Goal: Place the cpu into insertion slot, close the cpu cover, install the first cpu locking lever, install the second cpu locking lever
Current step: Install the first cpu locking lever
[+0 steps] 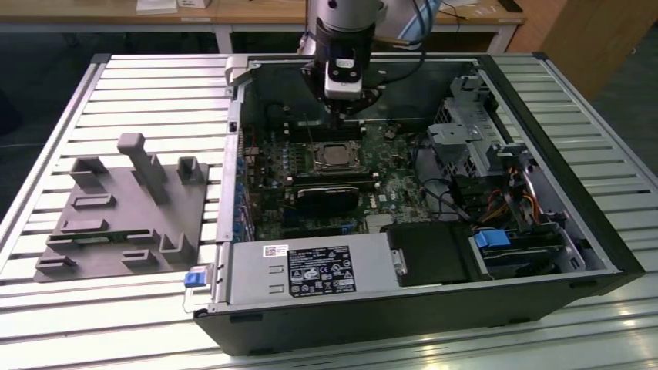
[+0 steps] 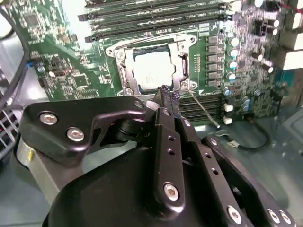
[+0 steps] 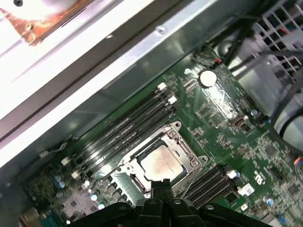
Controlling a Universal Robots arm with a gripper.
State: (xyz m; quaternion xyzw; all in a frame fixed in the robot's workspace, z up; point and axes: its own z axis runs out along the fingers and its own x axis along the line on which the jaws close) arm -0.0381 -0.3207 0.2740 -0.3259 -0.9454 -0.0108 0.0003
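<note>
Grey moulded plastic fixture [image 1: 113,223], with upright posts and shallow pockets, lies on the slatted metal table [image 1: 154,85] at the exterior view's left. Just beside it, toward the exterior view's right, stands the open black computer case [image 1: 575,208] with the green motherboard [image 1: 396,173] bare inside.

Near the middle of the board sits the cpu [image 1: 331,157], a small square chip with a pale silvery top, seated in its socket. In both wrist views the cpu [image 2: 150,71] [image 3: 161,163] shows through the large opening of the cpu cover [image 2: 125,71] [image 3: 187,150], a thin silvery metal frame lying flat around it. Long black memory slots [image 2: 156,19] run alongside the socket.

Above the board hangs the black gripper [image 1: 347,108] on the arm. Its two fingers are pressed together with no gap between them [image 2: 168,92] [image 3: 162,185], and nothing can be made out between the tips. The tips hover above the board, clear of the socket frame. A thin bare metal lever rod [image 2: 203,109] slants away from a corner of the frame across the board.

A black rectangular block [image 1: 331,200] lies just beside the socket, and a silver power supply box [image 1: 308,271] fills the case's near corner. At the exterior view's right are a grey metal drive cage [image 1: 463,146] and a blue plastic tab [image 1: 491,239].
</note>
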